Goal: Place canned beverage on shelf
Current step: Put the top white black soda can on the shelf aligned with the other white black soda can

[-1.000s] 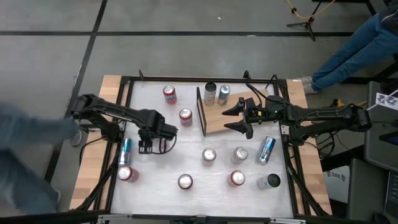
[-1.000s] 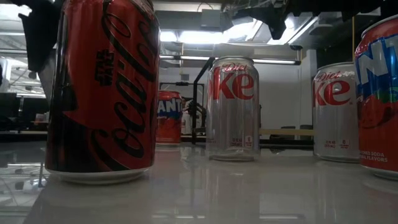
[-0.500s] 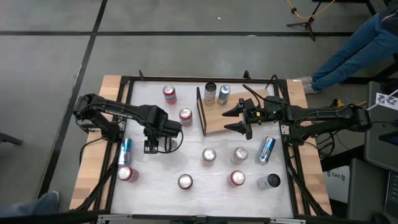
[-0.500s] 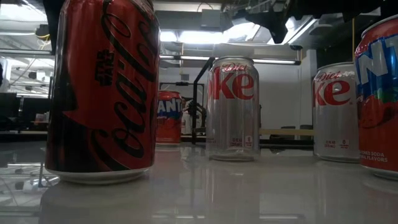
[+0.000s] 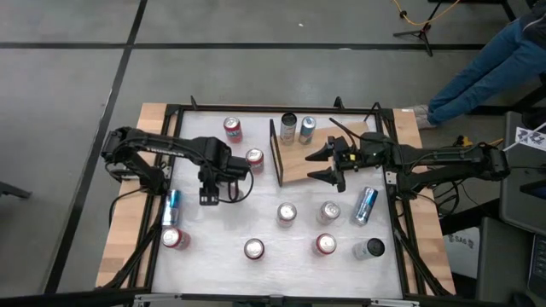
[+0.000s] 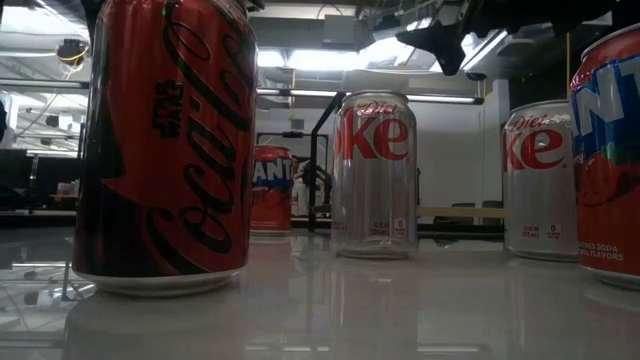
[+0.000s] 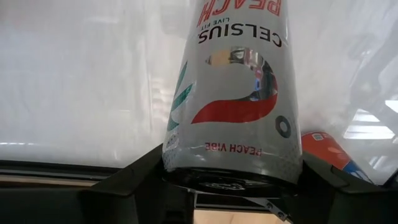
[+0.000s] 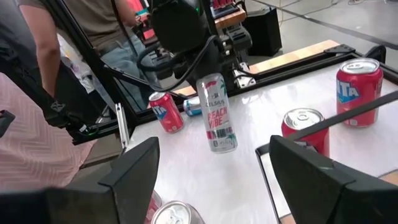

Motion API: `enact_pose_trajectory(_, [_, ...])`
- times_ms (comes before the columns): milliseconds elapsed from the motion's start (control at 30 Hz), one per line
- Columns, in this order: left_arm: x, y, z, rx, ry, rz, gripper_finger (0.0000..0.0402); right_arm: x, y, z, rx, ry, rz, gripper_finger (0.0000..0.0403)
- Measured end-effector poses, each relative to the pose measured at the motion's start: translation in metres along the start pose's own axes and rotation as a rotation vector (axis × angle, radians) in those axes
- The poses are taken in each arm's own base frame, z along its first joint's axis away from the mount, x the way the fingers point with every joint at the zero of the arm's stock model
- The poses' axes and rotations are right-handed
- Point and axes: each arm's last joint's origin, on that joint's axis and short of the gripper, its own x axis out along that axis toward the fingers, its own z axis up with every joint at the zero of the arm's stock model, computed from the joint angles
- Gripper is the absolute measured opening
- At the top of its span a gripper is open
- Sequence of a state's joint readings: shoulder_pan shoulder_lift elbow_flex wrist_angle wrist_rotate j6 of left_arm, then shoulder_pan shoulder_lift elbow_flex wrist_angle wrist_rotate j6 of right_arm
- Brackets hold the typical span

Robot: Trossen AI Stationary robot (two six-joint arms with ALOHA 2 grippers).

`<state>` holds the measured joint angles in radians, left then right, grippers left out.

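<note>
Left arm [image 5: 162, 152]: dark, slim, jointed links, with black cables looping beside it.
Right arm [image 5: 444, 159]: same dark build, thin black cable arching over its wrist.
Right fingers [image 8: 134, 171]: matte black, flat and angular, broad wedge-shaped faces.
Left fingers [image 7: 140, 177]: black, blocky, smooth-edged.

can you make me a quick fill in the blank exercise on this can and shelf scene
1. The left tool is closed on a slim white ____ can, held clear of the table.
2. The right tool hovers over the wooden shelf with its fingers ____.
3. At the shelf's far edge, ____ cans stand upright.
4. The nearest can in the low view is a red ____ can.

Missing words: Celsius; open; two; Coca-Cola
</note>
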<state>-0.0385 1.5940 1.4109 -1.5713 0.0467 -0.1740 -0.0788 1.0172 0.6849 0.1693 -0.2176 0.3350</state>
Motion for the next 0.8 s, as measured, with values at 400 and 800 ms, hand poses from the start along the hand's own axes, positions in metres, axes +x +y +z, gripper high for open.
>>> enact_pose_trajectory(400, [-0.001,0.030,0.004,-0.084,-0.003,-0.008,0.0239,0.000,-0.001,-0.001,0.003,0.015,-0.005,0.0294])
enact_pose_trajectory(800, [-0.001,0.055,0.004,-0.151,-0.005,0.003,0.0239,0.000,-0.001,-0.002,0.004,0.016,-0.005,0.0294])
